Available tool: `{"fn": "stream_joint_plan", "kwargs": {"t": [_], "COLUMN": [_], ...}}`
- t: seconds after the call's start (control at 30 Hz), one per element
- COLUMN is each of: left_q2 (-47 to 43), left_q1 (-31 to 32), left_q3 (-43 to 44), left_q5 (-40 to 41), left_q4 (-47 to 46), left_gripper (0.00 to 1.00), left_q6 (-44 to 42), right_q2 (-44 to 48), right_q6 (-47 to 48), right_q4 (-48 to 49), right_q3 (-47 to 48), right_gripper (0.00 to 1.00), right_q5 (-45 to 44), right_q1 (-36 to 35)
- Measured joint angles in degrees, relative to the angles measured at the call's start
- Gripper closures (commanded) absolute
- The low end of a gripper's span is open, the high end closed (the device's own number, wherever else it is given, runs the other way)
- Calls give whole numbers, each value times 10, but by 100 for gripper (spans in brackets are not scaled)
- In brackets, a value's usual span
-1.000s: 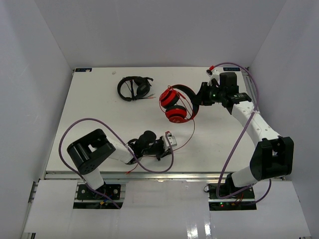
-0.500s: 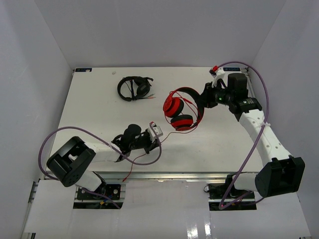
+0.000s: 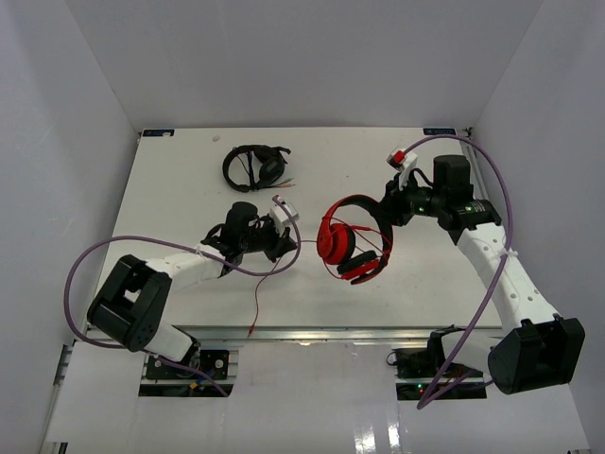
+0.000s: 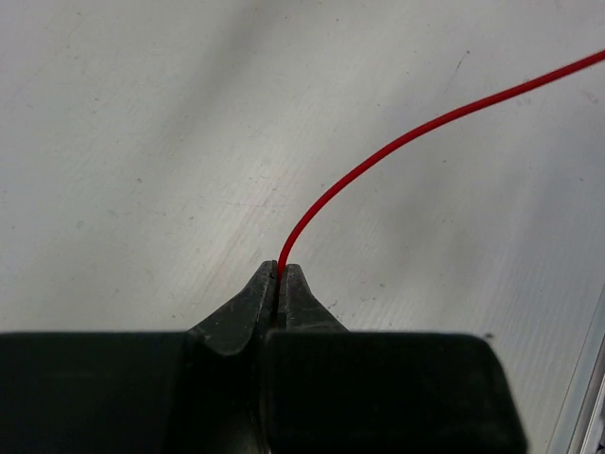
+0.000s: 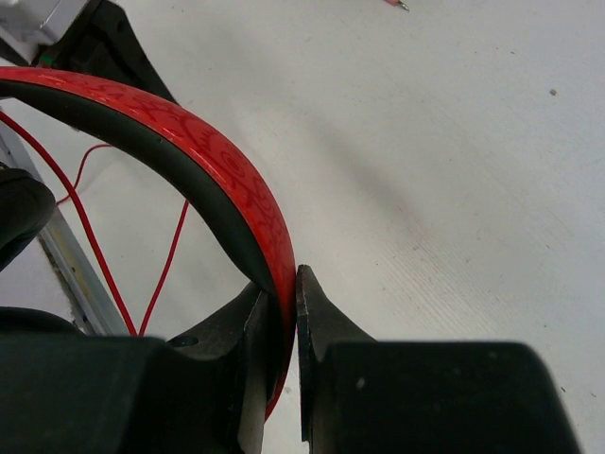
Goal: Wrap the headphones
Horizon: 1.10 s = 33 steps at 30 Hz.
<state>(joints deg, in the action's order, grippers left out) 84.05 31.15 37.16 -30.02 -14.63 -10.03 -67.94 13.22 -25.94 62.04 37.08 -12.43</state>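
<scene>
The red headphones [image 3: 348, 241] hang in the air over the table's middle, earcups toward the near side. My right gripper [image 3: 388, 216] is shut on their red headband [image 5: 241, 194], which runs up and left from the jaws in the right wrist view. The thin red cable [image 3: 265, 293] runs from the earcups left to my left gripper [image 3: 284, 244] and down to the table's front edge. My left gripper [image 4: 280, 270] is shut on the cable [image 4: 397, 142], which curves away up and right over the white table.
Black headphones [image 3: 255, 166] lie at the back left of the table. The table's front edge [image 3: 312, 331] has a metal rail. White walls enclose the left, back and right sides. Purple arm cables [image 3: 95, 255] loop beside each arm.
</scene>
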Motion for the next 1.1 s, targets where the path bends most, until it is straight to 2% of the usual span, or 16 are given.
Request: {"fn": "stream_joint_plan", "kwargs": {"t": [0.23, 0.47, 0.8, 1.1], "left_q2": [0, -13, 9, 73], "left_q1": [-12, -13, -14, -14], "left_q3": [54, 131, 231, 279], "left_q5": [-27, -86, -184, -231], "left_q4": [76, 157, 250, 267], "left_gripper": [100, 100, 100, 100], "left_q6": [16, 68, 190, 322], "right_q2": [9, 9, -8, -10], "right_q6": [52, 60, 67, 93], "right_q4": [-10, 9, 82, 151], "right_q3": [-25, -65, -85, -104], "right_gripper": [92, 92, 92, 92], "right_q5": [-10, -100, -215, -323], "right_q1": [-1, -3, -22, -79]}}
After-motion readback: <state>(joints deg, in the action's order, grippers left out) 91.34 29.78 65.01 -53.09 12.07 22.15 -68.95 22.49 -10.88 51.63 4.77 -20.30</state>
